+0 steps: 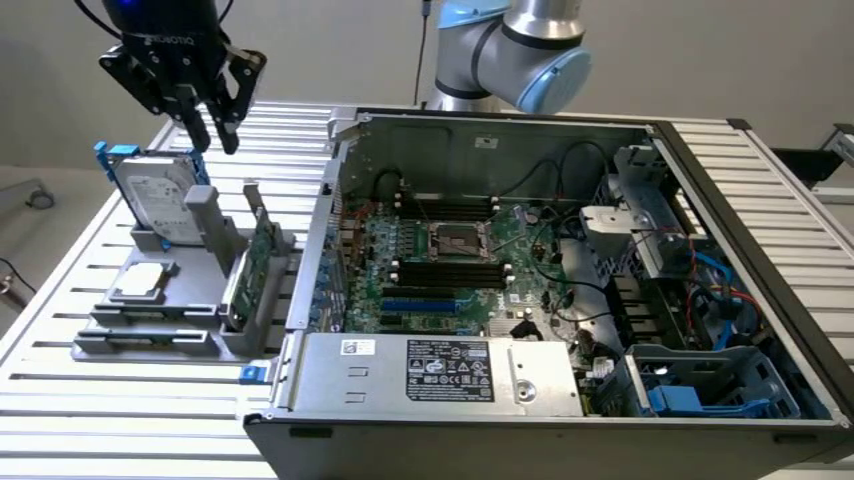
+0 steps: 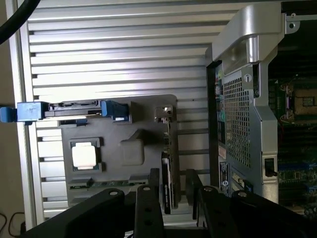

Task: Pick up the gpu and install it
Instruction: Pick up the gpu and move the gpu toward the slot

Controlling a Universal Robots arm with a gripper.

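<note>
Gripper [image 2: 171, 187] fingers [image 2: 147, 213] closest in wrist view: spread apart, released, nothing held. Beyond their gap, gpu [image 2: 167, 163] edge-on, standing upright in grey holder [image 2: 133, 148].

Exterior view: gripper [image 1: 215, 143] well above holder [image 1: 140, 345], "ROBOTIQ" on its body. Gpu [image 1: 254, 265] on holder's side nearest computer case [image 1: 694, 180], green board showing. Power-supply label [image 1: 450, 370] unreadable.

Claw [image 1: 214, 138] upper left of exterior frame, hanging pointed down, fingers [image 2: 147, 213] spread apart, nothing gripped. Arm [image 1: 527, 45] elbow joint top centre, blue cap toward camera.
</note>
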